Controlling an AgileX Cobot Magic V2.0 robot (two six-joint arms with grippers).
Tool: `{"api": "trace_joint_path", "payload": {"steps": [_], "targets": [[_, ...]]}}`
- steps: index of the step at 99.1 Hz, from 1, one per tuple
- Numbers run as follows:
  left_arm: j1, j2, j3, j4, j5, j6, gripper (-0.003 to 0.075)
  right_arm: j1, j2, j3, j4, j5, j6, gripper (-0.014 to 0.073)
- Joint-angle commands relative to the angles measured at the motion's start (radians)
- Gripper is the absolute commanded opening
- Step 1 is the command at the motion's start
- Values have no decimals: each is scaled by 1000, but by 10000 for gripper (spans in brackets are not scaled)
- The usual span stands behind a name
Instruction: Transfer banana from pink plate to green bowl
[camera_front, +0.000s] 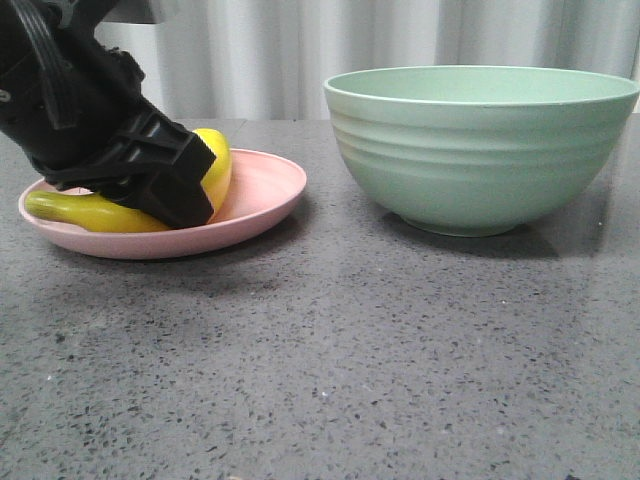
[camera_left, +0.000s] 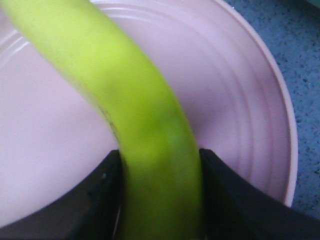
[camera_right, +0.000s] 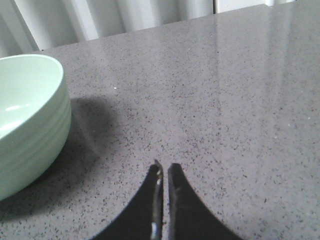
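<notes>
The yellow banana (camera_front: 215, 165) lies on the pink plate (camera_front: 265, 190) at the left of the table. My left gripper (camera_front: 175, 190) is down on the plate, shut on the banana's middle. In the left wrist view the banana (camera_left: 145, 115) runs between the two black fingers (camera_left: 100, 195), which press both its sides over the plate (camera_left: 240, 100). The green bowl (camera_front: 480, 150) stands to the right of the plate; it also shows in the right wrist view (camera_right: 27, 120). My right gripper (camera_right: 164, 167) is shut and empty above bare table beside the bowl. It does not show in the front view.
The grey speckled table (camera_front: 330, 360) stretches in front of the plate and bowl. A pale curtain (camera_front: 300, 50) hangs behind the table.
</notes>
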Motion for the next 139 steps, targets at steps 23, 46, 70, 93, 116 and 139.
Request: {"api": "trace_joint_path", "payload": {"steps": [23,46,70,93,116,139], "targets": [[-2,-69,-35,-3,-57,0,167,40,25,-114,-39,108,-6,-62],[-20,-159,-76,-10,9,0,167,106,137,-254,-39,301,-15,-40],[-144,-208,-133,-12,64,0,167,240,313,-412,-2,466,-15,303],[-286,-210,-144,-16,67,0,167,370,448,-565,119,503,-15,462],[-380,-193,-144,-22,54,0,167,447,599,-720,267,525,-15,462],[-385,-184,-144,-22,12,0,167,452,760,-817,369,458,-15,462]]}}
